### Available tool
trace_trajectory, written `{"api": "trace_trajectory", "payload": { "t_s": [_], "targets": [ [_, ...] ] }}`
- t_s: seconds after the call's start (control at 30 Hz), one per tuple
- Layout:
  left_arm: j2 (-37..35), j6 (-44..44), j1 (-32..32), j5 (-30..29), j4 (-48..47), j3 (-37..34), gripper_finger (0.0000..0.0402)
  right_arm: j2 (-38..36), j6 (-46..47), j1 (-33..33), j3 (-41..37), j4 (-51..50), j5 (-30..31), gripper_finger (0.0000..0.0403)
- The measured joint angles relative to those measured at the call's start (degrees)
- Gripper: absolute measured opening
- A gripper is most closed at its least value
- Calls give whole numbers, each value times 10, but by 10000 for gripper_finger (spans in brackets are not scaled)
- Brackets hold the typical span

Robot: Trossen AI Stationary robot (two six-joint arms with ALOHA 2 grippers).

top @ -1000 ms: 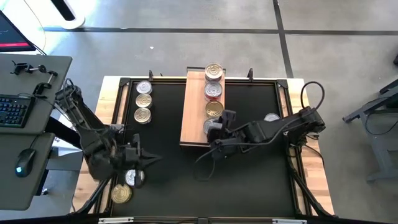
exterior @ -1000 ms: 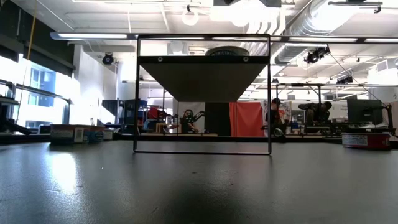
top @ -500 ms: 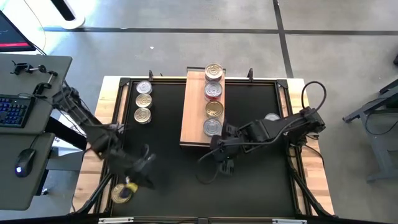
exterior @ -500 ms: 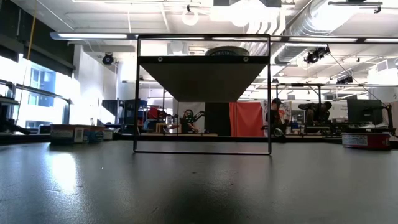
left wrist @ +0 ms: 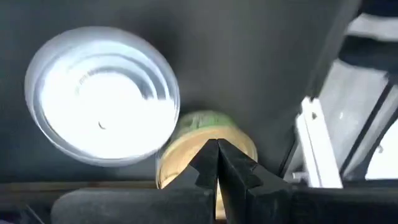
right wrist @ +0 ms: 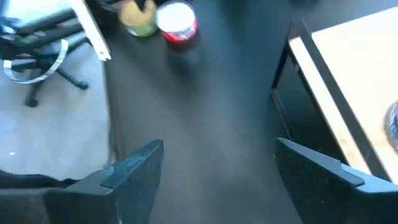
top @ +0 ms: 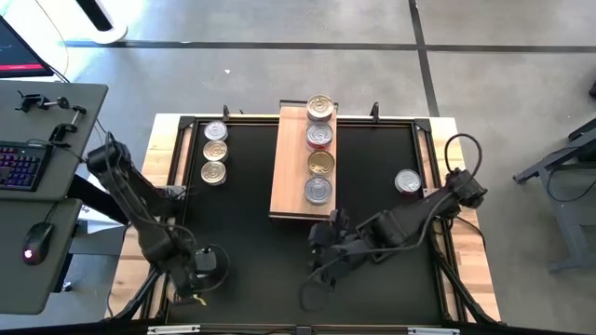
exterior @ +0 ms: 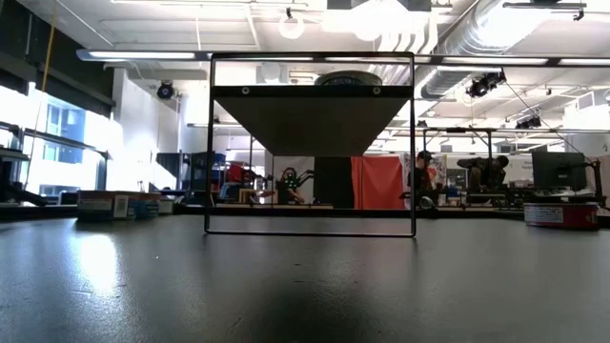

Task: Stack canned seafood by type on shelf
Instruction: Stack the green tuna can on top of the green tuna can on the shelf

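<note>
The shelf (top: 291, 167) is a light-brown board carrying a row of several tins; the nearest one is silver-lidded (top: 318, 190). Three more tins (top: 214, 152) sit on the black tabletop at far left, and one (top: 407, 181) at the right. My left gripper (top: 200, 274) is at the near-left corner, shut, pointing down over a gold-lidded tin (left wrist: 176, 163) beside a silver-lidded one (left wrist: 102, 93). My right gripper (top: 319, 251) hangs open over bare tabletop just near of the shelf. Its wrist view shows those two near-left tins (right wrist: 177, 23) far off. My left gripper (left wrist: 217, 144) has its shut fingertips over the gold-lidded tin's top, coming from above. The fingers themselves hide the meeting place, so I cannot tell whether they touch it. The tin sits flat on the tabletop.
The shelf (exterior: 315, 119) stands raised on a thin black frame in the low view. Pale wooden table rails (top: 166, 158) run along the left and right sides. A desk with keyboard and mouse (top: 37, 158) stands left of the table. Bare black tabletop lies between the two grippers.
My right gripper has drawn back from the silver-lidded tin at the shelf's near end, moving toward the near edge; that tin stays on the shelf. My left gripper has swung toward the near-left corner and now covers the two tins there.
</note>
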Motion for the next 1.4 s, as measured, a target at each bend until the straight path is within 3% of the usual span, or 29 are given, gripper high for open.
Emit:
{"api": "trace_trajectory", "payload": {
  "t_s": [0.1,0.2,0.3,0.43,0.5,0.63,0.77,1.0,1.2,1.4],
  "targets": [
    [23,-29,-12,39,8,0,0,26,6,8,0,-27,-3,289],
    [43,-61,-26,67,13,0,0,54,13,24,-1,-72,-14,252],
    [62,-88,-38,81,13,0,0,78,16,45,-1,-102,-21,181],
    [88,-104,-42,84,29,0,0,98,32,72,-1,-106,-22,45],
    [99,-105,-42,85,35,0,0,103,46,83,-1,-107,-23,15],
    [113,-110,-42,98,37,0,0,105,95,107,-1,-126,-13,25],
    [123,-110,-41,114,48,1,0,105,159,140,-1,-171,3,4],
    [149,-102,-40,107,212,2,0,105,318,204,-1,-228,34,2],
    [178,-65,-1,30,266,7,0,105,421,242,-1,-233,59,1],
    [191,36,86,-109,317,6,0,105,432,253,-1,-233,75,0]
  ]
}}
